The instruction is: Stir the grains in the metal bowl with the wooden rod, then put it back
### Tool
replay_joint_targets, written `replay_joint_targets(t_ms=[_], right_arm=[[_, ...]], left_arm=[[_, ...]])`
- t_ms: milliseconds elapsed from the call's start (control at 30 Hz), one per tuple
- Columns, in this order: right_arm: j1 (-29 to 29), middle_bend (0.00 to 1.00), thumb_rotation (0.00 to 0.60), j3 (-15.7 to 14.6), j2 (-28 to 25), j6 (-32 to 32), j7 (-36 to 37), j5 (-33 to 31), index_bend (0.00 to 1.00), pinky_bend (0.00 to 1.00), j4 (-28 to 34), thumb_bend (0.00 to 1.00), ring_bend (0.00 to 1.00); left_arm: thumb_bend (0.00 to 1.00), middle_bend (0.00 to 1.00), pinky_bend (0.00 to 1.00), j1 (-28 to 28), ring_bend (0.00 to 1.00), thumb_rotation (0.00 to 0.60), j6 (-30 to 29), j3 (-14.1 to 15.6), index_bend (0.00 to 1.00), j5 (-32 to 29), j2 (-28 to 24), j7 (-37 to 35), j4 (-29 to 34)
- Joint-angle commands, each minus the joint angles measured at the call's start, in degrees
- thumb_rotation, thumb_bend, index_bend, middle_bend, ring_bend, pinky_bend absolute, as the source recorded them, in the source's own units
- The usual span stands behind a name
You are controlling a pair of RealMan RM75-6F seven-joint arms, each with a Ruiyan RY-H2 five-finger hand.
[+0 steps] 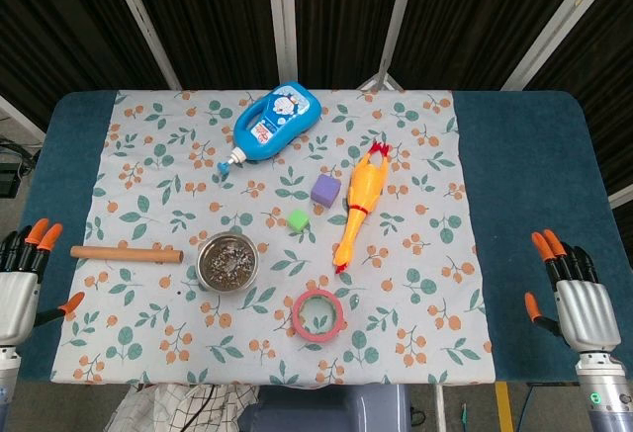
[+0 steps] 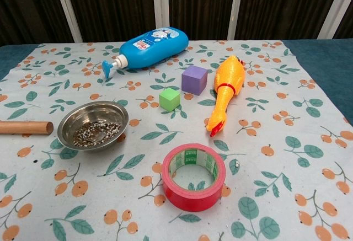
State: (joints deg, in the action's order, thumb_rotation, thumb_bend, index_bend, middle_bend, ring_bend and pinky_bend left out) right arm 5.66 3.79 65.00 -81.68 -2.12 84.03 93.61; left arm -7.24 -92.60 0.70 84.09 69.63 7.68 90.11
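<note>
Both our left hand (image 1: 20,284) and right hand (image 1: 579,299) hover spread and empty at the bench edges. The plain wooden rod (image 1: 127,253) lies untouched at nine o'clock of the grain-filled metal bowl (image 1: 227,262), handy for our left.

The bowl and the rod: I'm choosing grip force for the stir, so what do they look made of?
The bowl looks like thin polished metal, likely steel: its rim and inner wall shine and reflect light around the grains. The rod looks like bare, unpainted wood: matte, even light brown, no gloss. Neither the left hand nor the right hand touches them.
</note>
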Motion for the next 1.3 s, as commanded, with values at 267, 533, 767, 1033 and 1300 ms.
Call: replay_joint_targets(t_ms=[267, 533, 767, 1033, 1300], right_arm=[[-0.5, 0.0, 0.6, -0.2, 0.0, -1.1, -0.4, 0.5, 0.0, 0.0, 0.1, 0.47, 0.0], [-1.0, 0.0, 0.6, -0.2, -0.1, -1.6, -0.3, 0.1, 0.0, 0.0, 0.3, 0.47, 0.0], [-0.8, 0.0, 0.6, -0.2, -0.1, -1.1, 0.0, -0.1, 0.0, 0.0, 0.2, 0.47, 0.0], [-0.8, 0.0, 0.6, -0.4, -0.3, -1.1, 0.5, 0.5, 0.0, 0.0, 0.5, 0.47, 0.0], [-0.8, 0.0, 0.6, -0.4, -0.5, -0.8, 1.2, 0.3, 0.0, 0.0, 0.6, 0.47, 0.0]], left_arm=[[0.24, 0.0, 0.0, 0.6, 0.0, 0.6, 0.7, -0.7, 0.0, 0.0, -0.5, -0.9, 0.3], [0.24, 0.0, 0.0, 0.6, 0.0, 0.6, 2.3, -0.5, 0.0, 0.2, -0.9, -0.4, 1.1], [0.24, 0.0, 0.0, -0.3, 0.0, 0.6, 5.7, -0.9, 0.01, -1.7, -1.4, 2.4, 3.4], [0.25, 0.13, 0.0, -3.6, 0.0, 0.6, 11.5, -3.6, 0.08, -6.7, -1.1, 8.6, 6.1], [0.3, 0.4, 0.0, -9.5, 0.03, 0.6, 20.1, -7.9, 0.28, -18.5, 2.8, 20.9, 5.7]])
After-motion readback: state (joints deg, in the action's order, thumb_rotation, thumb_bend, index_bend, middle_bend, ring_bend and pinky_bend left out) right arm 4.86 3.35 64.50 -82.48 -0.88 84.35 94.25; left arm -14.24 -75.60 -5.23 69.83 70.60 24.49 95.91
